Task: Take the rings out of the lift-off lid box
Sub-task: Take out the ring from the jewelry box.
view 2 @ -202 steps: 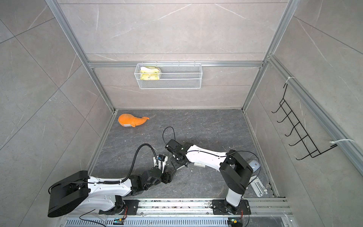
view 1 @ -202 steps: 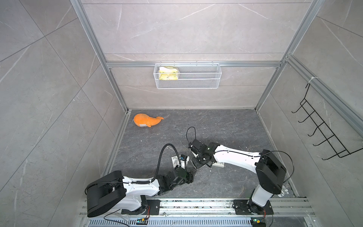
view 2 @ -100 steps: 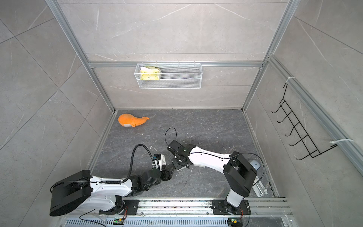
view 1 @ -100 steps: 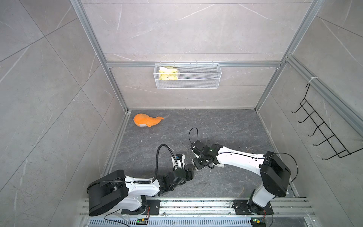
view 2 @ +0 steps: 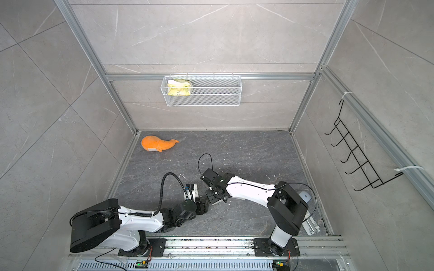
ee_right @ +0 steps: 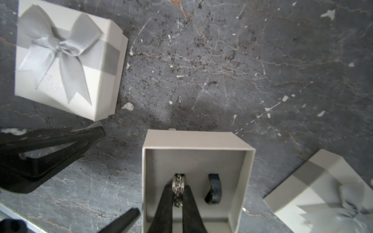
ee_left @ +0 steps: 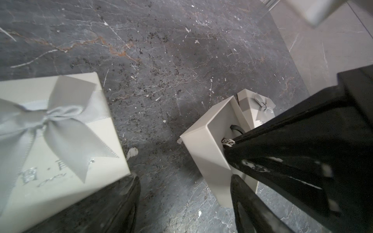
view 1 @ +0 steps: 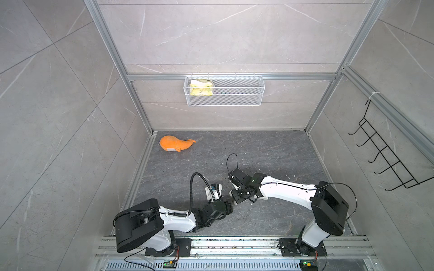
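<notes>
While my right gripper (ee_right: 178, 193) reaches down into the open white box (ee_right: 193, 139), its fingers are clenched on a silvery ring (ee_right: 178, 184). A dark ring (ee_right: 214, 189) stands just beside it, nearer one wall. My left gripper (ee_left: 185, 179) hangs spread and empty just outside the box edge, near a closed bowed box (ee_right: 66, 60). A lid (ee_right: 323, 191) lies at the opposite side, with bare floor (ee_right: 242, 70) beyond.
</notes>
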{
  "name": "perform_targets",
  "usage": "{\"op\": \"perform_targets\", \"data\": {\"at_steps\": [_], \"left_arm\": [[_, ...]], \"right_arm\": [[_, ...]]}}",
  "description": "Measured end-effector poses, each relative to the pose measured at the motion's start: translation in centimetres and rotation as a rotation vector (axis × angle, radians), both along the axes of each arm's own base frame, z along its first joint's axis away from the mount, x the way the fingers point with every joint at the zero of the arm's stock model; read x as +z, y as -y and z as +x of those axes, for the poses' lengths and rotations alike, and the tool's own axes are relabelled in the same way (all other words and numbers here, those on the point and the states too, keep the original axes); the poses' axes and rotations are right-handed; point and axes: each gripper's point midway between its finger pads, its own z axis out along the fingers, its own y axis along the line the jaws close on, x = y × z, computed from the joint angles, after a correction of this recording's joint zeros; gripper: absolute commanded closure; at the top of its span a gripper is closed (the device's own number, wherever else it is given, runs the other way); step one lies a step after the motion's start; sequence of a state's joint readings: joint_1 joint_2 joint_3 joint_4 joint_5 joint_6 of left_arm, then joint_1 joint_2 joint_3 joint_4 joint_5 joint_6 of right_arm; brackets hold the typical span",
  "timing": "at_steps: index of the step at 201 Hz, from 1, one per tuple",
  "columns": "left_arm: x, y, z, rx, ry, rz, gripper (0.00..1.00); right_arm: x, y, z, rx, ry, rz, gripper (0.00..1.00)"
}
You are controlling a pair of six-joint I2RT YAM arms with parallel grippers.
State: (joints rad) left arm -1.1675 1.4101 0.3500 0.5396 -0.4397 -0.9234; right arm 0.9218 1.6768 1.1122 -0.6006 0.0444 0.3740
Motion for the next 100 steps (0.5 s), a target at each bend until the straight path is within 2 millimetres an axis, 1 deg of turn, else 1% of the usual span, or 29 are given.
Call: {"op": "perform_targets", "data": {"at_steps": [30,100], "left_arm": [[0.0,-0.1,0.1,0.021,-0.010,-0.005,0.28],[1.3,0.3,0.6,0.037,0.019,-0.047,0.28]], "right_arm": [[-0.1,0.1,-0.2,0.003,-0.001,-0.001,1.00],[-0.1,-0.2,-0.3,0.010,0.005,0.005,1.00]]}}
